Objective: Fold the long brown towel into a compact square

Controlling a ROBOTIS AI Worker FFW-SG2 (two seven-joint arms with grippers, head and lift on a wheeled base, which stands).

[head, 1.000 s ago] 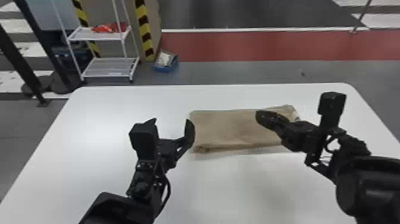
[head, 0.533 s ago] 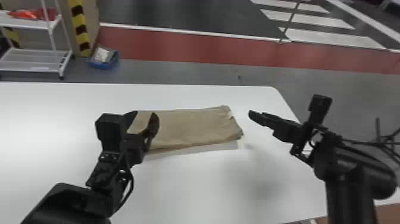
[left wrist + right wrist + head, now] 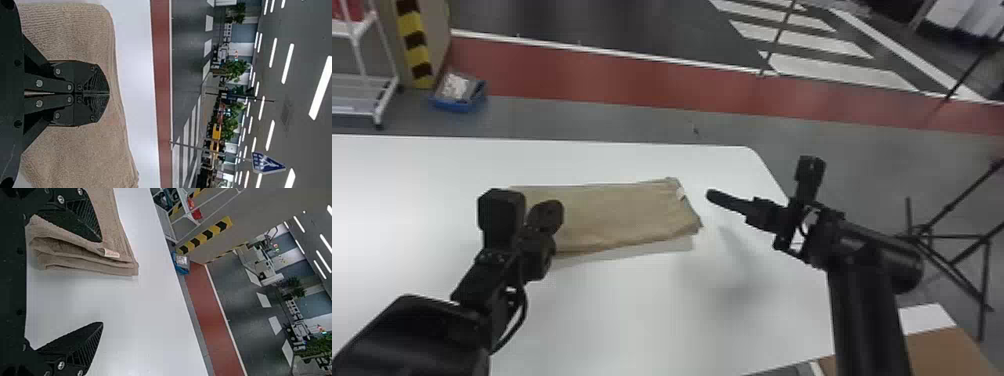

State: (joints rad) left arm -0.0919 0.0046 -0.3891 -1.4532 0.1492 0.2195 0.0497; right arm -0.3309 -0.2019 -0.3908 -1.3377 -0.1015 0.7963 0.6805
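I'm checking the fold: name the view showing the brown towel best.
The head view: most of the brown towel shows. The left wrist view shows part behind the left gripper; the right wrist view, its layered end.

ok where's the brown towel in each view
Head view: brown towel just left of centre on the white table.
Left wrist view: towel behind the closed left gripper.
Right wrist view: towel partly behind one finger of the open right gripper.
Shared landmark: the red floor strip beyond the table.
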